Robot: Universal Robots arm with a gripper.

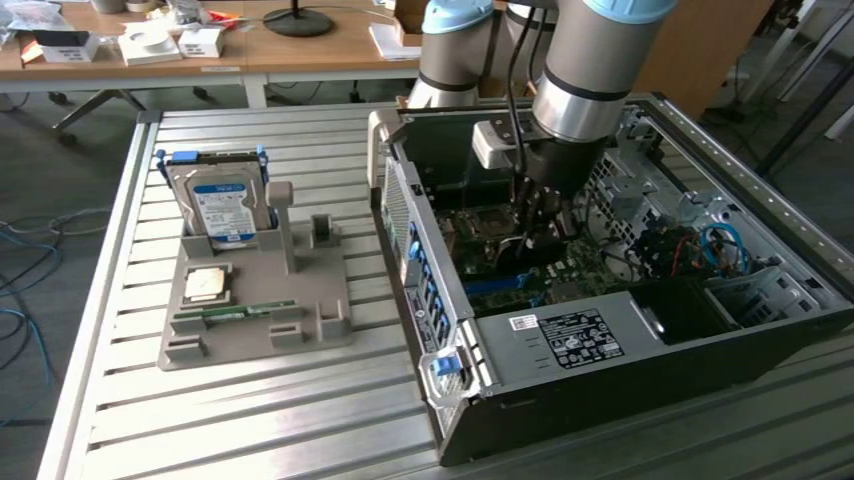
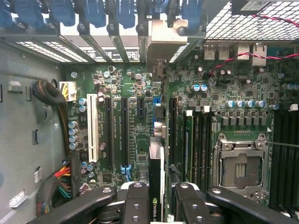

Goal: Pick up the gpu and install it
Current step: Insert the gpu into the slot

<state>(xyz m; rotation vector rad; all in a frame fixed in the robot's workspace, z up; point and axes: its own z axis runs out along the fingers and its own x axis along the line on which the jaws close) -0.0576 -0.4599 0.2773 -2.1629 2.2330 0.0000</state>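
The gpu (image 2: 156,168), seen edge-on, is pinched between the fingers (image 2: 135,200) of my tool (image 2: 161,196), deep inside the open computer case (image 1: 627,340). Its silver end bracket (image 2: 163,44) stands against the row of rear slot openings. The card hangs over the motherboard (image 2: 233,93), parallel to the long black expansion slots (image 2: 124,130), with the bare processor socket (image 2: 239,170) off to one side. I cannot tell whether its lower edge touches a slot.

I judge the pick-up done and the installing step in hand. Seating the card calls for its edge lined up square over one slot, its bracket in the matching rear opening, and a straight, even press with no tilt.

Outside the case, on the bench (image 1: 267,410), a grey holder (image 1: 254,320) carries a hard drive (image 1: 220,205).
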